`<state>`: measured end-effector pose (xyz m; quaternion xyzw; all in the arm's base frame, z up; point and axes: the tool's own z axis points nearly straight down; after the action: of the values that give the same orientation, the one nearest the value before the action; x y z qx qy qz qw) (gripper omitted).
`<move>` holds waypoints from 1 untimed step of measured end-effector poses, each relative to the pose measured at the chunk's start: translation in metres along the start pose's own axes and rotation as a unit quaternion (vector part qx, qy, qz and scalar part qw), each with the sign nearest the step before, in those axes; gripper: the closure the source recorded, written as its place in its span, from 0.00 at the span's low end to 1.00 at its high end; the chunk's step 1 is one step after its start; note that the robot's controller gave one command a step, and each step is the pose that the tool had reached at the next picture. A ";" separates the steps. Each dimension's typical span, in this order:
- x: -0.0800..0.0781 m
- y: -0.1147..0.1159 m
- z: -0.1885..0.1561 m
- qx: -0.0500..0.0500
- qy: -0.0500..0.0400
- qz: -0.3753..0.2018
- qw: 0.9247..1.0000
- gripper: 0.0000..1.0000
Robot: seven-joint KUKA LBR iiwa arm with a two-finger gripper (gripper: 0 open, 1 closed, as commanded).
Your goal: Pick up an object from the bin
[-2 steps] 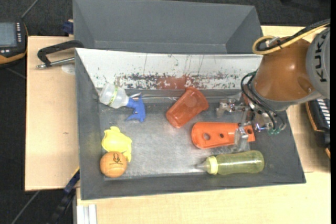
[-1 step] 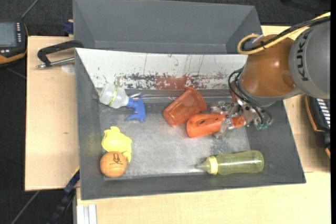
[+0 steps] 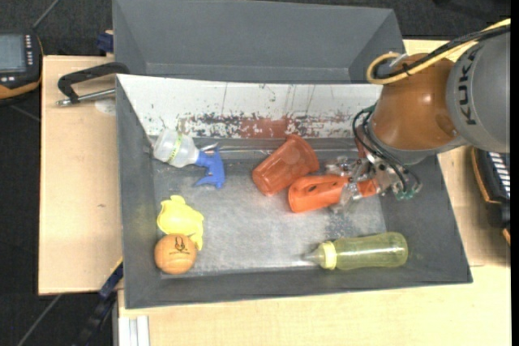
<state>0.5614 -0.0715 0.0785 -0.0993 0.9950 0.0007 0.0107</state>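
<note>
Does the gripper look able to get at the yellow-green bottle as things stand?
Probably yes: the bottle lies alone, close to the gripper, with nothing on top of it or leaning against it.

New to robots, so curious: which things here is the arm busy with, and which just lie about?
Job: gripper; orange block beside it.
Lying about: orange cup; yellow-green bottle; clear bottle with blue spray head; yellow toy; orange ball.

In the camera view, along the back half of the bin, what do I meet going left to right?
Pale plastic bottle → its blue spray head → translucent orange cup → solid orange piece → pincer. Left out, nearer the front: yellow toy, orange ball, yellow-green bottle.
</note>
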 end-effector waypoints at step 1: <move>0.007 0.002 -0.041 -0.001 0.003 0.002 1.000 1.00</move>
<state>0.5536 -0.0706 0.1191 -0.0977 0.9952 0.0018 0.0074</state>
